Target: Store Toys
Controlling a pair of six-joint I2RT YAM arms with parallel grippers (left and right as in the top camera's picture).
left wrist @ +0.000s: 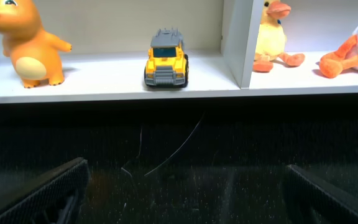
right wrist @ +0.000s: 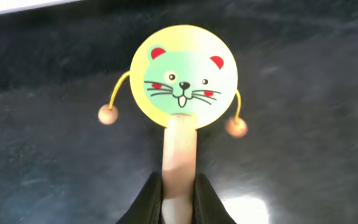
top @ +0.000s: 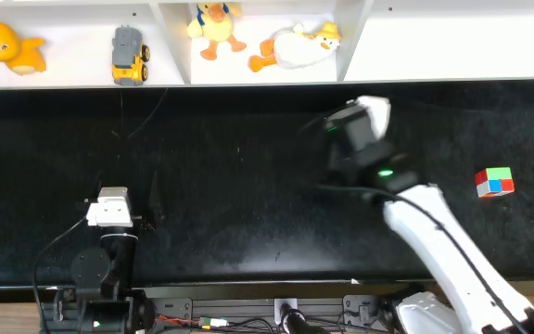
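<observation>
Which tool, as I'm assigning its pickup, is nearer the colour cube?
Right. The right tool, gripping the rattle, is some way left of the colour cube; the left tool sits far left.

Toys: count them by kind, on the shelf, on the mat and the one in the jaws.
Plush ducks: 2 (yellow duck, white duck)
Orange figure: 1
Toy truck: 1
Colour cube: 1
Rattle drum: 1
Total: 6

Shelf (left wrist: 104, 84): orange figure (left wrist: 33, 43), yellow truck (left wrist: 166, 59) (facing camera); beyond divider (left wrist: 238, 43), duck plush (left wrist: 272, 34), white plush (left wrist: 356, 50), maybe another duck.
</observation>
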